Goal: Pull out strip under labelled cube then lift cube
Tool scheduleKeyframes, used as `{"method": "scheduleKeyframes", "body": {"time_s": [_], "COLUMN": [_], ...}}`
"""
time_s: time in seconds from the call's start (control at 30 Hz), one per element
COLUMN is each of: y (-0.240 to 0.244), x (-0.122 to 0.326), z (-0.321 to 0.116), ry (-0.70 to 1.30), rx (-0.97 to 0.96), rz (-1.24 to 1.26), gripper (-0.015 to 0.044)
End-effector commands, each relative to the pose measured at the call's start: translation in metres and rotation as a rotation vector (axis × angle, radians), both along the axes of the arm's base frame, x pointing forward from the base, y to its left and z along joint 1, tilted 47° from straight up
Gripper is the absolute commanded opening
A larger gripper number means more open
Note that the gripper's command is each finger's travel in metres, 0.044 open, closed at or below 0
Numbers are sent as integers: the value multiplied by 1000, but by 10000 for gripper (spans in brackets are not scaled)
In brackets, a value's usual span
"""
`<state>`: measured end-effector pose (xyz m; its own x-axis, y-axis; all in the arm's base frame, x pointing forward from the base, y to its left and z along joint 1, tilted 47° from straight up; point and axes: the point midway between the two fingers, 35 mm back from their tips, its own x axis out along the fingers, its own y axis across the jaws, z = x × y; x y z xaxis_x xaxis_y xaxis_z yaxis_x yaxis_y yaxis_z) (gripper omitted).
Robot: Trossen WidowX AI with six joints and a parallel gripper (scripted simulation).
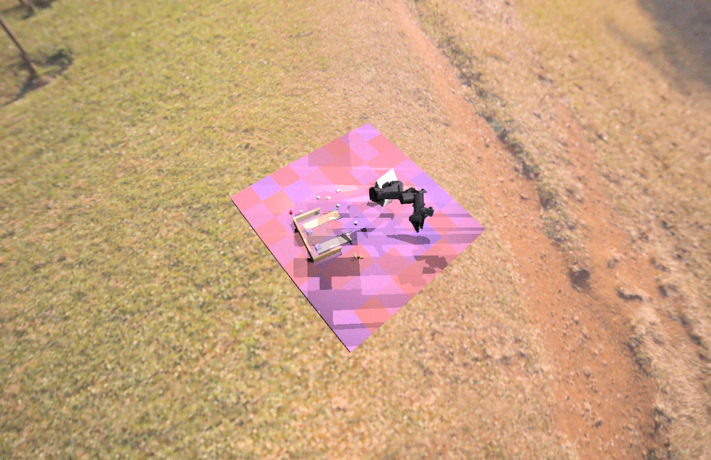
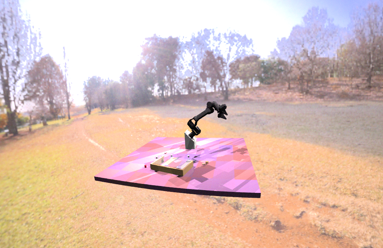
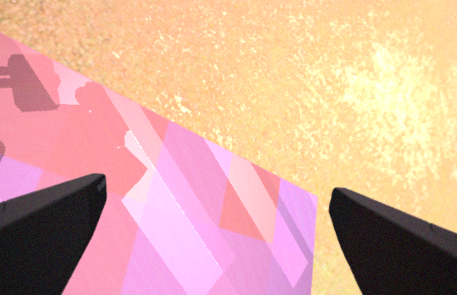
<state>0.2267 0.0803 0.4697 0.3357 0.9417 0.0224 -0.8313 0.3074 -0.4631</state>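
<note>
The wooden three-sided frame (image 1: 302,235) (image 2: 166,168) stands on the patterned table. Inside it lie a cream strip (image 1: 322,221) (image 2: 169,161) and a greyish-white strip (image 1: 332,243) (image 2: 184,164). A pale lilac cube (image 1: 318,247) appears to sit on the greyish strip's inner end; another lilac cube (image 1: 309,231) is near the cream strip's inner end. Labels are too small to read, so I cannot tell which cube is the labelled one. My gripper (image 1: 417,228) (image 2: 226,115) (image 3: 221,193) is open and empty, high above the table and well away from the frame.
Several small white pieces lie near the frame, among them one white piece (image 1: 355,223) (image 2: 188,156). A red piece (image 1: 291,212) (image 2: 145,166) lies outside one corner. Small tan pieces (image 1: 358,257) (image 2: 206,162) lie on the opposite side. The wrist view shows the table's edge (image 3: 240,158).
</note>
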Motion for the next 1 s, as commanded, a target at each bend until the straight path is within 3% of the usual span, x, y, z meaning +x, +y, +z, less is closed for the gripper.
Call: {"method": "scheduleKeyframes", "body": {"time_s": [0.0,0.27,0.47,0.73,0.97], "y": [-1,-34,-28,25,92], "x": [-1,-50,-97,-138,-131], "z": [1,53,81,90,69], "ry": [-1,-108,-243,-444,-569], "rx": [5,214,353,440,403], "rz": [-9,-335,-509,-616,-623], "gripper": [400,400,400,400,400]}}
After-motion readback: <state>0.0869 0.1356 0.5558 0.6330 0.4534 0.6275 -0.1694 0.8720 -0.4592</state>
